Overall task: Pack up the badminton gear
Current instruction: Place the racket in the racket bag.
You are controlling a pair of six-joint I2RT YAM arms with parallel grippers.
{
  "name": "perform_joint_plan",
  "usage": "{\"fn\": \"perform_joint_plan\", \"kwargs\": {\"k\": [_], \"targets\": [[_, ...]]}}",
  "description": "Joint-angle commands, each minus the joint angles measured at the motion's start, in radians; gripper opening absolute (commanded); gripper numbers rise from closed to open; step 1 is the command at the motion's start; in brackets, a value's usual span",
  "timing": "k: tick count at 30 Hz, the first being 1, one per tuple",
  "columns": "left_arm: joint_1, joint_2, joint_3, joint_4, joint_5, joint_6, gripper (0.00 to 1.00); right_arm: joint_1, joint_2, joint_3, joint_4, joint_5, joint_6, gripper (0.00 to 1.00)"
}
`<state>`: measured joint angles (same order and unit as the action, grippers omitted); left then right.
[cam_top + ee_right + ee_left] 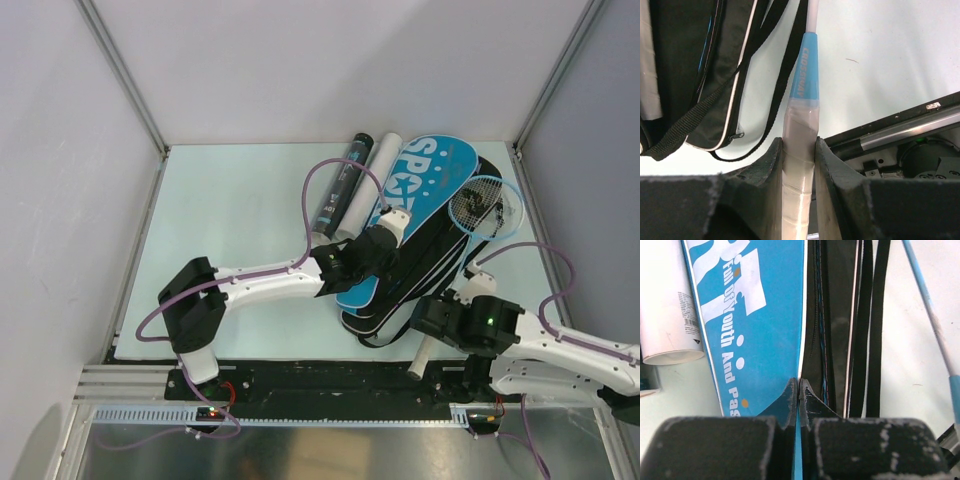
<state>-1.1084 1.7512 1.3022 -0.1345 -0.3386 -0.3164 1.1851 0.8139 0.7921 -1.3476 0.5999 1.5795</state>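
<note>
A blue "SPORT" bag (425, 190) lies slantwise on top of a black bag (440, 262). My left gripper (386, 236) is shut on the blue bag's (760, 315) right edge, and a thin blue strip shows between its fingers (790, 397). The black bag (837, 325) lies open just right of that edge. My right gripper (447, 312) is shut on the white wrapped handle (799, 150) of a light-blue racket (806, 75). The racket's head (487, 205) rests at the black bag's far right end.
A black tube (340, 185) and a white tube (362, 190) lie side by side left of the blue bag, the white tube (665, 305) close to my left gripper. Black straps (782, 75) trail beside the racket shaft. The table's dark front rail (900, 131) runs on the near side of my right gripper.
</note>
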Motion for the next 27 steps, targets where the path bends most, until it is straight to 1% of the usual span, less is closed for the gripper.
{"fn": "perform_joint_plan", "kwargs": {"k": [1, 5, 9, 13, 21, 27], "targets": [[0.005, -0.051, 0.043, 0.093, 0.048, -0.047, 0.0, 0.047, 0.022, 0.047, -0.032, 0.043, -0.022, 0.0], [0.006, -0.06, 0.023, 0.125, 0.086, -0.061, 0.0, 0.087, 0.074, 0.075, 0.025, 0.046, -0.047, 0.0], [0.006, -0.058, 0.009, 0.164, 0.132, -0.07, 0.0, 0.168, 0.157, 0.132, 0.023, 0.095, 0.004, 0.0], [0.007, -0.046, 0.001, 0.184, 0.17, -0.073, 0.0, 0.221, 0.209, 0.169, 0.028, 0.116, 0.022, 0.0], [0.007, -0.057, -0.033, 0.233, 0.24, -0.031, 0.0, 0.297, 0.197, 0.172, 0.071, 0.118, -0.003, 0.0], [0.01, -0.073, -0.068, 0.266, 0.263, -0.011, 0.0, 0.42, 0.178, 0.175, 0.128, 0.139, -0.061, 0.0]]}}
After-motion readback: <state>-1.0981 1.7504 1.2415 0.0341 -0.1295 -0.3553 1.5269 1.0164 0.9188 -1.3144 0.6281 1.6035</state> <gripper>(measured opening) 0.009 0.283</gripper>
